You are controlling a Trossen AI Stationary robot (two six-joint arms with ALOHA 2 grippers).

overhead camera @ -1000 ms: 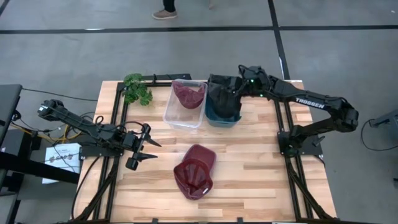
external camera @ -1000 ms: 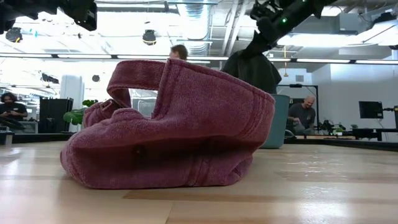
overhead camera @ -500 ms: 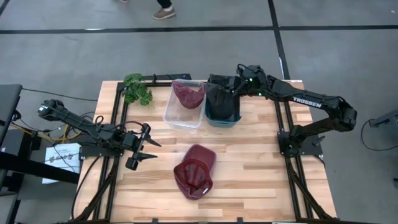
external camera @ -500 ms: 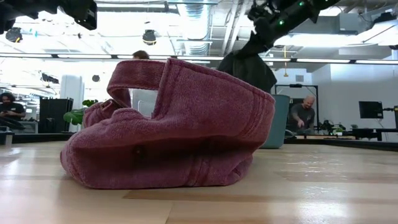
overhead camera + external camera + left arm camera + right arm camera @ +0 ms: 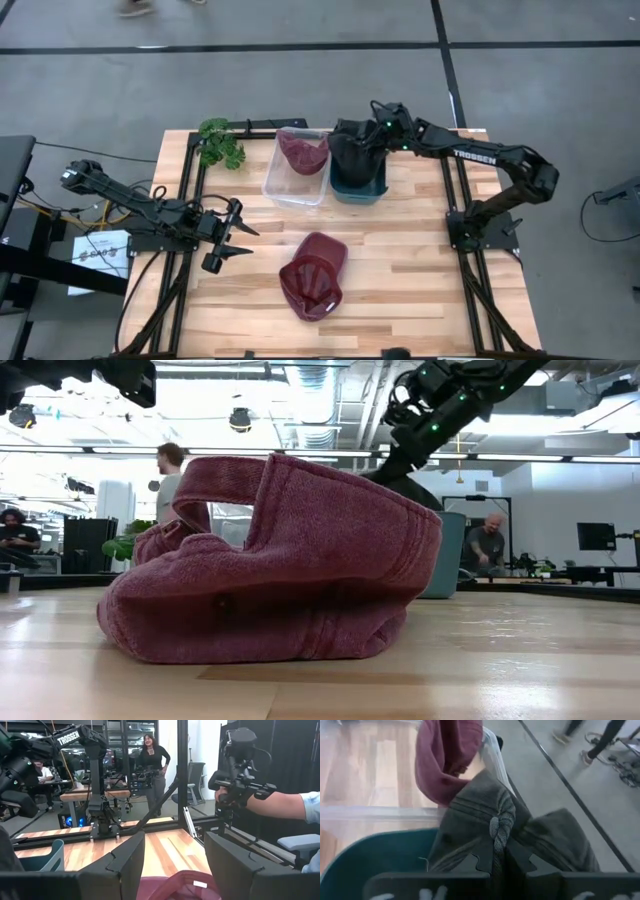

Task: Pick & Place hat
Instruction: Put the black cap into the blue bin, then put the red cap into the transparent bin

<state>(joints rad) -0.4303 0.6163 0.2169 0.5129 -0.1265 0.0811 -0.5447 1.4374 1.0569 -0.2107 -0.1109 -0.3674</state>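
A dark grey hat [image 5: 352, 158] hangs from my right gripper [image 5: 374, 138] over the teal bin [image 5: 358, 190] at the table's far side; the gripper is shut on it. In the low view the grey hat [image 5: 398, 468] shows partly behind a maroon towelling hat [image 5: 280, 560], below my right gripper [image 5: 418, 422]. That maroon hat [image 5: 313, 276] lies crown-down on the table's middle. Another maroon hat [image 5: 303, 152] sits in the clear bin [image 5: 275, 185]. My left gripper [image 5: 240, 233] waits open near the left edge, pointing at the maroon hat [image 5: 186, 887]. My right gripper pinches a bunched fold of the dark grey hat [image 5: 498, 831] between its two fingers [image 5: 481, 859]. The fingers come from above, slanting from the table's right. The hat hangs slack below them, its lower part down in the teal bin [image 5: 367, 857].
A green plant sprig [image 5: 220, 142] lies at the far left corner. The clear bin [image 5: 380, 812] stands right beside the teal one. Bare wood lies around the middle hat. People move about beyond the table [image 5: 152, 762], and a person's arm [image 5: 280, 805] holds a device at the right.
My right gripper has moved a little toward the table's left, over the teal bin, still shut on the dark grey hat, which has gone along with it. The maroon hat and my left arm have kept still.
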